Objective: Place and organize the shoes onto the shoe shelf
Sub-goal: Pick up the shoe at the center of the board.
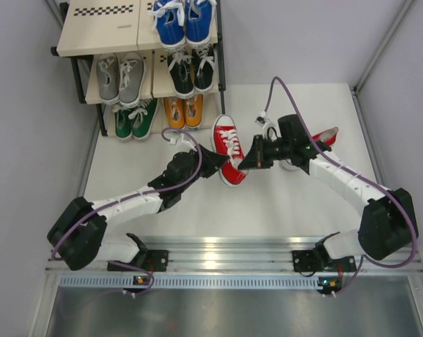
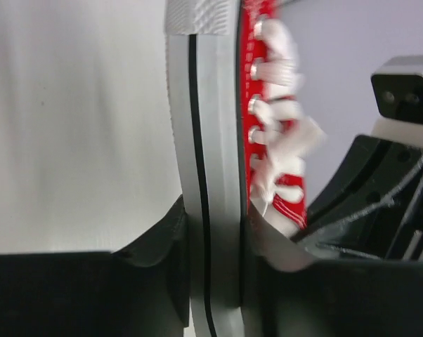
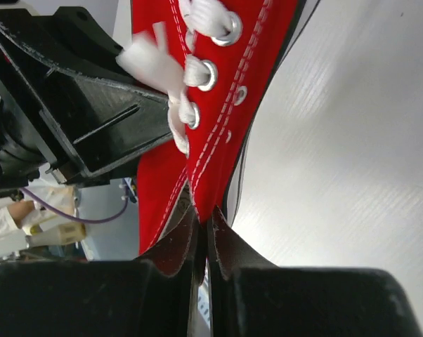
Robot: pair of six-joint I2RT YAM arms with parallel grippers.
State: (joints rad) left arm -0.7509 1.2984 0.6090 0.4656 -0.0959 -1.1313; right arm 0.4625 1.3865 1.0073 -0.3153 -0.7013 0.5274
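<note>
Red shoe (image 1: 229,151) mid-desk (image 1: 282,203), long axis near-to-far, caught between both hands. Left hand (image 1: 217,161) clamps sole and upper from left. Right hand (image 1: 249,161) pinches canvas beside eyelets from right. Shoe shelf (image 1: 99,31) lies far-left; left arm nearer, likely carrier.

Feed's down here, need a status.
Left gripper clamped on red shoe at the sole, right gripper pinching its canvas. Shoe between both arms, not yet on shoe shelf. Other red shoe lies beside right arm.
</note>
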